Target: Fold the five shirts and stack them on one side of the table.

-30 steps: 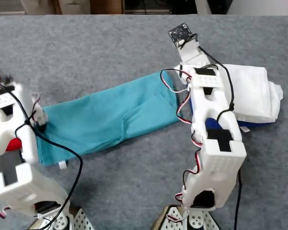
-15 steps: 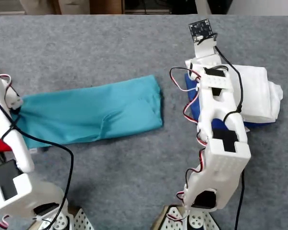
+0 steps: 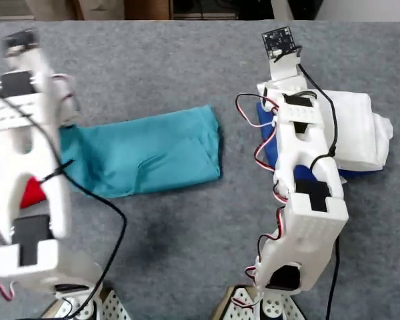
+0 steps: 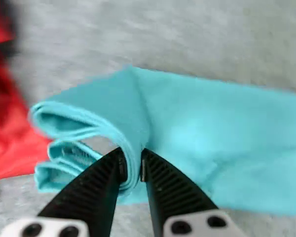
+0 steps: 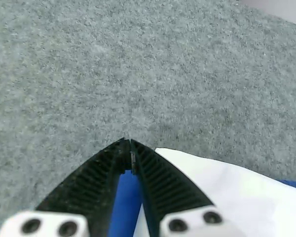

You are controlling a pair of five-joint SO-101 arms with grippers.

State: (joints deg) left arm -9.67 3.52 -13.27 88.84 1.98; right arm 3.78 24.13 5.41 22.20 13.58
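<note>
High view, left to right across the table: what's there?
red shirt → teal shirt → right arm → white shirt

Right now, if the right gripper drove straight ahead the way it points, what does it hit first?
Most likely the bare grey table: the right gripper, tips shut, aims at it just beyond the edge of the white shirt, with nothing between. How far off the table lies is unclear.
</note>
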